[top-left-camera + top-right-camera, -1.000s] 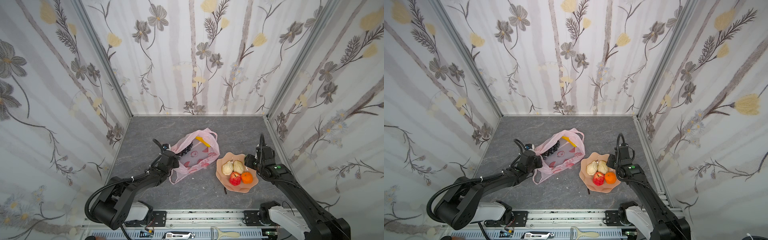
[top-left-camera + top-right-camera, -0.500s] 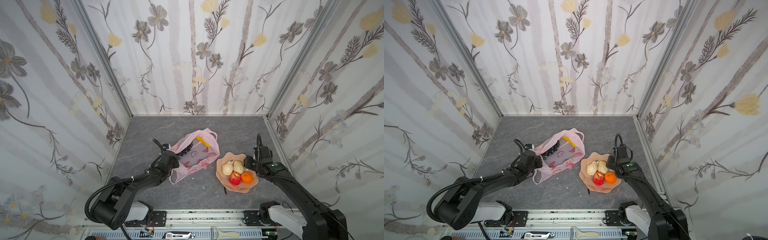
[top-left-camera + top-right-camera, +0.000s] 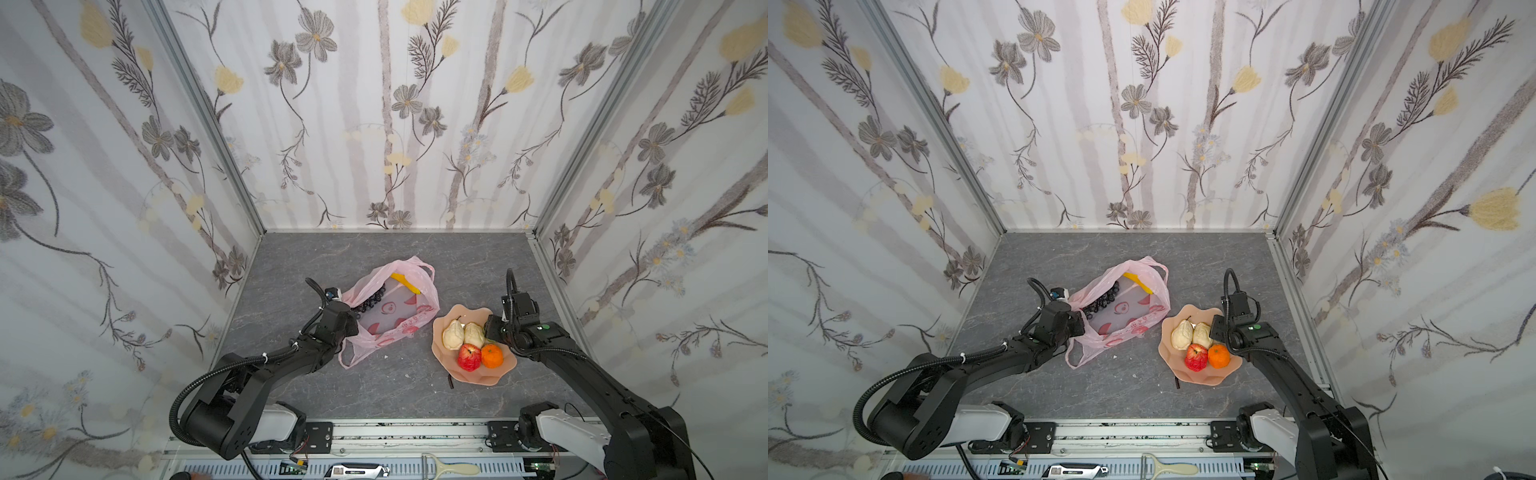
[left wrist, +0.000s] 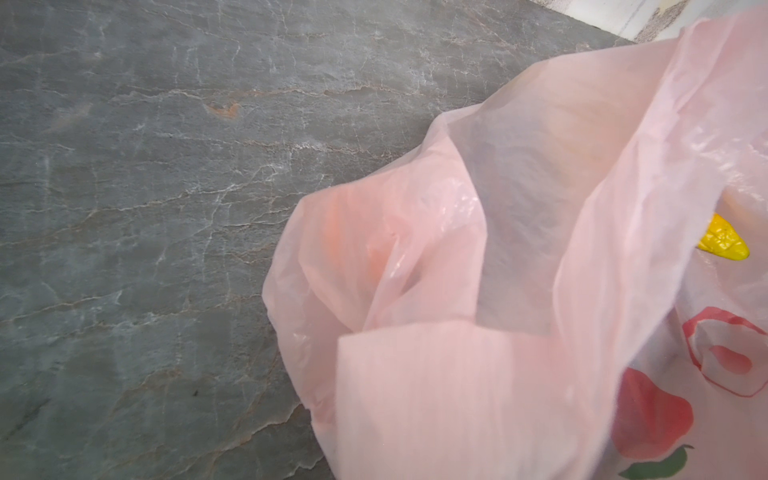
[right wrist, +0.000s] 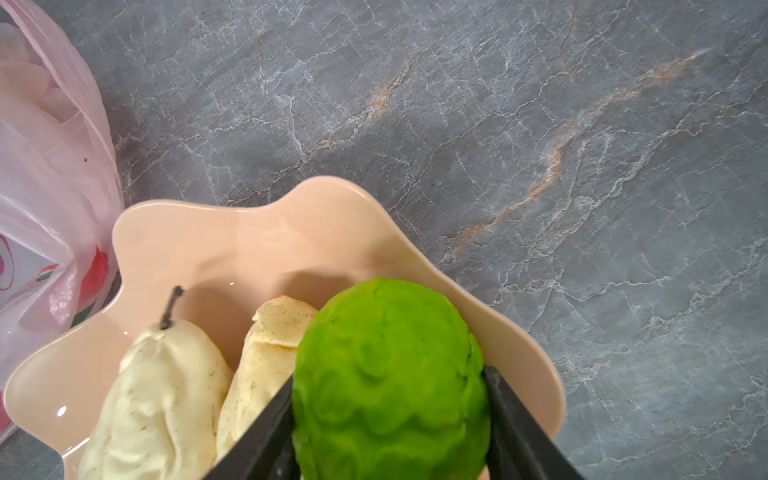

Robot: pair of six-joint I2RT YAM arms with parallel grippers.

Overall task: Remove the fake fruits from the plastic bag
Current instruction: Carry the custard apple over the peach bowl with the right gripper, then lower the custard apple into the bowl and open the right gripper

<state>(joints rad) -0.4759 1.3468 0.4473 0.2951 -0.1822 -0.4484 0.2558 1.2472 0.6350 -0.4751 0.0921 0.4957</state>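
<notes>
One plastic bag [image 3: 401, 309]: left gripper [image 3: 350, 322] clenching its rim; one grape bunch [image 3: 370, 300], one banana [image 3: 405, 282] lying inside, just ahead. One wavy dish [image 3: 484, 376] sitting beneath right gripper [image 5: 388, 386], itself grasping one bumpy green fruit [image 5: 386, 332]; beside: two pears [image 3: 453, 335], one apple [image 3: 468, 357], one orange [image 3: 492, 356].

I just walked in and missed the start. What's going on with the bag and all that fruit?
Fake fruit is being moved out of the plastic bag. The right gripper holds a bumpy green fruit over the pink dish, which already holds two pears, an apple and an orange. The left gripper is shut at the bag's edge and seems to pinch it. Grapes and a banana lie in the bag.
</notes>
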